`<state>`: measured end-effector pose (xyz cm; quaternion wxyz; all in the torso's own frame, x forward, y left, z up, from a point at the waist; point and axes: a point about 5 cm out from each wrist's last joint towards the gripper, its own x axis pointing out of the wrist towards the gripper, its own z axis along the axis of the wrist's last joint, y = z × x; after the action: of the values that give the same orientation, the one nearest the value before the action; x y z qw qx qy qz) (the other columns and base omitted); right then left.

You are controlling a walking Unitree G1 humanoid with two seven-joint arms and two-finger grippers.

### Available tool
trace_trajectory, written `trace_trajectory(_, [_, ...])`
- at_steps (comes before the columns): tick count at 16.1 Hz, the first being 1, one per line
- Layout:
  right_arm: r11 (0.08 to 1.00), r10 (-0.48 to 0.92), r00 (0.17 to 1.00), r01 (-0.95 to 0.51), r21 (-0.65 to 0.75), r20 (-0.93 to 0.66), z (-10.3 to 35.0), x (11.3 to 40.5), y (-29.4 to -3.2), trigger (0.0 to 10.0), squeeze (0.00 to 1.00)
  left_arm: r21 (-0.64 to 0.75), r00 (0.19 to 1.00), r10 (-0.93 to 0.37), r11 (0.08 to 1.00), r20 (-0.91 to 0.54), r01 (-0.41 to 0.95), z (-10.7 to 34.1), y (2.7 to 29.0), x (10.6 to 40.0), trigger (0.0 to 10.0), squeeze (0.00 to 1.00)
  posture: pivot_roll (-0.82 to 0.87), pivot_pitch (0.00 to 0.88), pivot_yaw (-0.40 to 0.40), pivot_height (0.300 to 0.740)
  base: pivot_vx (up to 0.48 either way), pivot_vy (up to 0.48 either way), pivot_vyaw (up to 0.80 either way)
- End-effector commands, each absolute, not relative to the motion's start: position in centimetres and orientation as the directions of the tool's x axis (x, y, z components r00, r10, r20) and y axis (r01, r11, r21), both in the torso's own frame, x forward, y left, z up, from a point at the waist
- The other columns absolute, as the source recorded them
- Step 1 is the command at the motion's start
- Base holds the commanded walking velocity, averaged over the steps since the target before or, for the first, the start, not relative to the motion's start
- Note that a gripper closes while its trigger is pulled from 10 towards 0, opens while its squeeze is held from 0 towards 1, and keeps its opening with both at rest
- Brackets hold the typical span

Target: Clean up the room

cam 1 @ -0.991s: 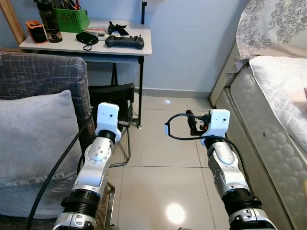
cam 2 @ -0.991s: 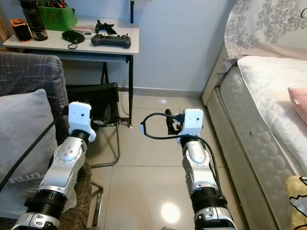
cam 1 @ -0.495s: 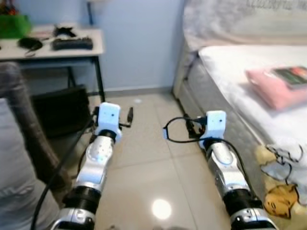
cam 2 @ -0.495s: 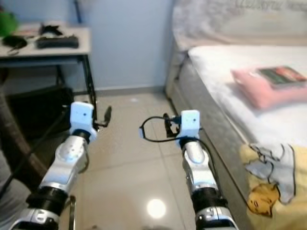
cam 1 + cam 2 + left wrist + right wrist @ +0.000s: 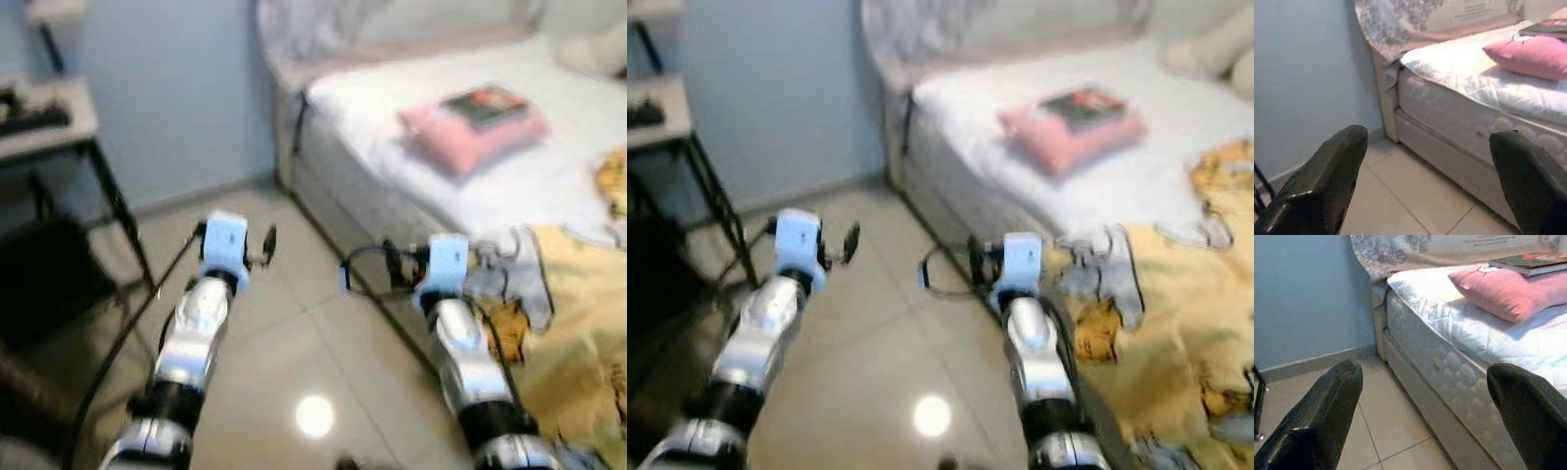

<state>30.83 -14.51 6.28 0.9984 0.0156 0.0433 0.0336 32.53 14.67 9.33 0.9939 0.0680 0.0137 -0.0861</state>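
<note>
My left hand [image 5: 1425, 181] and my right hand [image 5: 1425, 416] are both held out over the tiled floor [image 5: 284, 343], fingers [image 5: 1327, 181] spread wide and holding nothing. Ahead and to the right of my right hand lies the bed [image 5: 1449, 357], its long side running away from me towards the wall. A pink pillow [image 5: 470, 132] rests on it with what looks like a book [image 5: 485, 101] on top (the head views are blurred). A yellow blanket [image 5: 578, 323] hangs just beside my right arm.
</note>
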Motion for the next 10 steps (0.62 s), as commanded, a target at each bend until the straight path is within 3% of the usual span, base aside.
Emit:
trace_trajectory(1, [0.998,0.056,0.997,-0.055,0.027,-0.060,6.96,31.17,-14.88,10.0,0.00,0.125,0.982,-0.186,0.974,-0.028,0.188,9.69,14.38,32.86,10.0,0.00,0.02,0.000,-0.013,0.740,0.472,0.000,0.00])
trace_trajectory(6, [0.997,0.071,0.994,-0.069,0.025,-0.083,6.61,31.14,-14.73,10.0,0.00,0.166,0.982,-0.188,0.968,-0.020,0.189,9.67,14.26,32.95,10.0,0.00,0.02,0.000,-0.020,0.740,0.448,0.000,-0.50])
trace_trajectory(10, [0.998,0.043,0.994,-0.039,0.043,-0.096,6.41,31.26,-14.94,10.0,0.00,0.107,0.984,-0.171,0.979,-0.041,0.174,9.42,14.47,33.31,10.0,0.00,0.02,0.000,-0.018,0.740,0.000,0.000,-0.51])
